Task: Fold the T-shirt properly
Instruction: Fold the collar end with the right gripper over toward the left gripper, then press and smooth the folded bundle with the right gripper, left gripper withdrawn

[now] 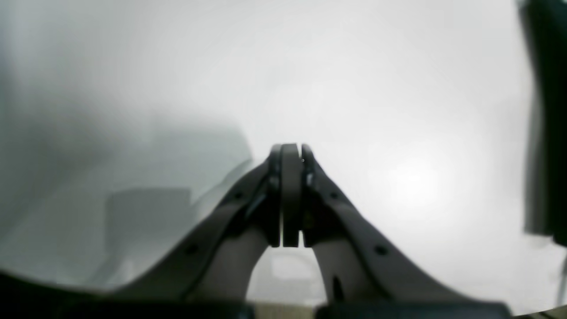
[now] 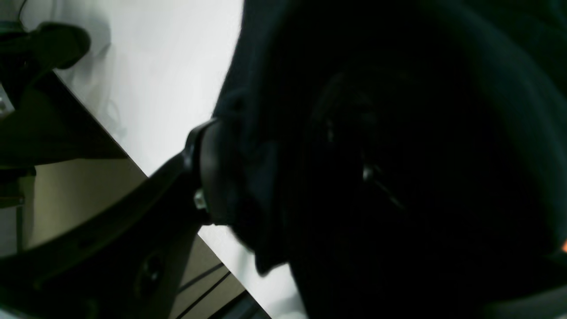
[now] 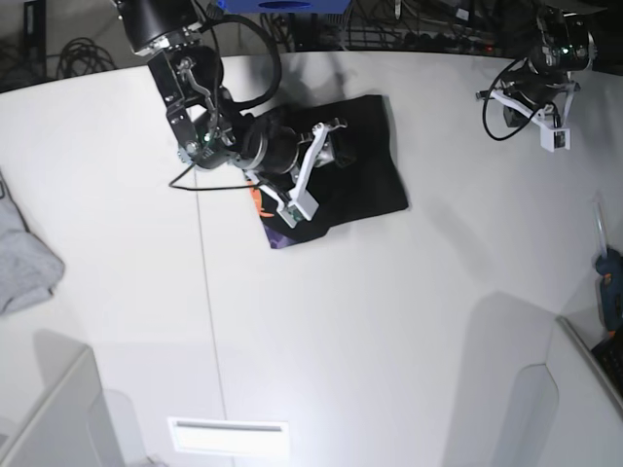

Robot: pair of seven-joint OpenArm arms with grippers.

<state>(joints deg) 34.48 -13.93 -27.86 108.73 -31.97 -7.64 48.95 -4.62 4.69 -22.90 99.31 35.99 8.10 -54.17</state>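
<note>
The black T-shirt (image 3: 375, 180) lies folded into a rough square at the back middle of the white table (image 3: 389, 321). A strip of its purple and orange print (image 3: 265, 209) shows along its left edge. My right gripper (image 3: 336, 141) is above the shirt's left half. In the right wrist view its jaws stand apart, so the right gripper (image 2: 285, 175) is open. Black cloth (image 2: 398, 133) fills the space between them, and only one finger (image 2: 206, 177) shows clearly. My left gripper (image 1: 291, 150) is shut on nothing. It hangs above bare table at the back right, where the base view shows the left gripper (image 3: 511, 102) apart from the shirt.
A light grey garment (image 3: 19, 258) lies at the table's left edge. A blue tool (image 3: 608, 282) sits at the right edge. White raised panels stand at the front left (image 3: 58, 418) and front right (image 3: 574, 389). Cables and a blue box (image 3: 282, 5) lie behind the table.
</note>
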